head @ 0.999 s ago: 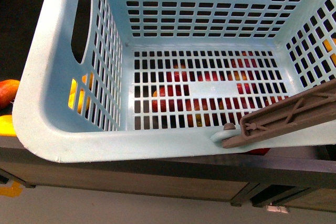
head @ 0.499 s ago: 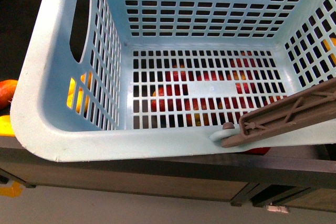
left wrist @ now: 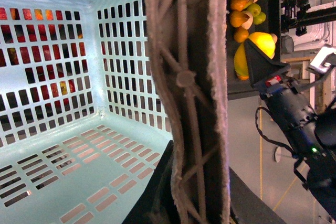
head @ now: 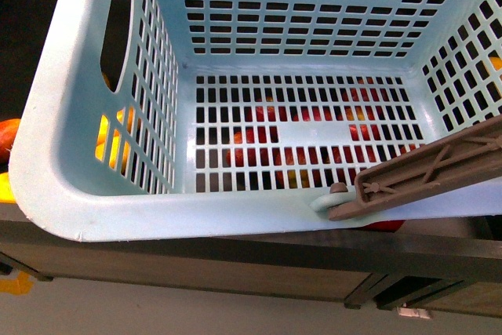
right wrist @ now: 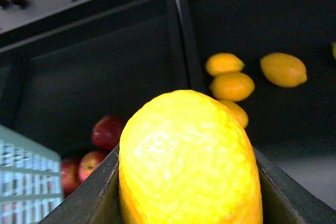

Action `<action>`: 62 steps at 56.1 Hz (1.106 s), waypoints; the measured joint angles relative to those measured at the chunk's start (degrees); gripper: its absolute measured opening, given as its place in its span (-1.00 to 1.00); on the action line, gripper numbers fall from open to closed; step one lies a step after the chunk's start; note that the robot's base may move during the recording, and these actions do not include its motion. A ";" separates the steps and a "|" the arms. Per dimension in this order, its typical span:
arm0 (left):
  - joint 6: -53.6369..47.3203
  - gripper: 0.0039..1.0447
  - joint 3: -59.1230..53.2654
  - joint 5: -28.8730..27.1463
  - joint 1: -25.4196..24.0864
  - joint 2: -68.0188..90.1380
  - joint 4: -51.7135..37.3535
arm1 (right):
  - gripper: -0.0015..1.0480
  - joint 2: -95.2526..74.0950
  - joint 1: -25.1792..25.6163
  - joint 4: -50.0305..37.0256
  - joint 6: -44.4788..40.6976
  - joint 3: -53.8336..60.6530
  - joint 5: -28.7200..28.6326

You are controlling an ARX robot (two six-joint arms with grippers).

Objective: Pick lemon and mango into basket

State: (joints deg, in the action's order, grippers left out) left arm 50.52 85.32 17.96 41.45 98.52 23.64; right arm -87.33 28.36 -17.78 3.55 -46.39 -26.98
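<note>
- The lemon [right wrist: 189, 161] sits between the two dark fingers of the right gripper [right wrist: 189, 200], which close against its sides; it fills most of the right wrist view
- In the left wrist view the same lemon shows past the basket's far side, in the black gripper, outside the basket
- The basket [head: 63, 154] fills the front view, tilted, its near rim above the edge of a dark counter [head: 235, 253]
- Its brown-grey handle [left wrist: 189, 77] runs between the dark fingers of the left gripper [left wrist: 197, 205], which is closed on it
- The mango cannot be told for sure; a red-orange fruit [head: 5, 137] shows at the left edge of the front view, mostly hidden by the basket wall
- Red fruits [head: 314, 151] show through the slots of the basket's base, lying below it
- Behind the held lemon, other lemons [right wrist: 283, 69] lie in a dark bin, and red apples [right wrist: 105, 132] in the bin beside it, near a basket corner
</note>
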 joint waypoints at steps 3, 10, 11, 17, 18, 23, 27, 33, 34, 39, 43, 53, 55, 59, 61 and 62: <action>0.02 -0.87 0.00 0.00 0.00 0.00 0.00 | 0.01 3.08 -1.57 0.26 0.42 0.92 0.24; 0.00 -0.87 0.00 0.00 0.00 0.00 0.00 | 0.01 9.55 -6.51 0.90 1.33 2.82 1.49; 0.00 -0.87 0.00 0.00 0.00 0.00 0.00 | 0.01 10.58 -7.72 1.03 1.38 3.15 1.77; 0.00 -0.87 0.00 0.04 0.02 0.00 0.00 | 0.01 12.98 -12.70 1.05 1.36 4.20 3.23; 0.00 -0.87 0.00 0.04 0.02 0.00 0.00 | 0.01 13.22 -13.90 0.96 1.36 4.39 3.69; 0.04 -0.87 0.00 0.07 0.02 0.00 0.00 | 0.01 13.57 -17.88 0.96 1.22 5.68 5.44; 0.04 -0.87 0.00 -0.15 0.00 0.00 0.00 | 0.01 13.57 -21.97 1.16 0.83 7.67 7.02; 0.00 -0.87 0.00 -0.13 0.00 0.00 0.00 | 0.01 13.55 -26.14 1.31 -0.37 9.62 9.51; 0.02 -0.87 0.00 -0.13 0.00 0.00 0.00 | 0.01 13.55 -26.47 1.33 -0.37 9.75 9.53; 0.04 -0.87 0.00 0.02 0.02 0.00 0.00 | 0.01 13.57 -28.48 1.38 -0.61 10.47 10.29; 0.07 -0.87 0.00 0.04 0.00 0.00 0.00 | 0.01 13.57 -30.03 1.57 -0.76 10.78 10.97; 0.07 -0.87 0.00 0.07 0.02 0.00 0.00 | 0.58 13.99 -30.67 0.83 -0.20 11.04 13.66; 0.07 -0.87 0.00 0.04 0.02 0.00 0.00 | 0.68 14.25 -30.34 0.22 0.20 11.04 14.60; 0.02 -0.87 0.00 -0.04 0.00 0.00 0.00 | 0.83 14.73 -29.51 -0.81 1.07 11.04 16.41; -0.11 -0.87 0.00 0.02 0.00 0.00 0.00 | 0.86 15.04 -28.85 -1.38 1.90 11.04 17.70; 0.00 -0.87 0.00 -0.04 0.00 0.00 0.00 | 0.85 15.19 -28.37 -1.84 2.23 11.02 18.75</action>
State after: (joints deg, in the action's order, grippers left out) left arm 50.52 85.32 17.91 41.45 98.52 23.64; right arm -72.14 -0.01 -19.62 5.78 -35.38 -8.23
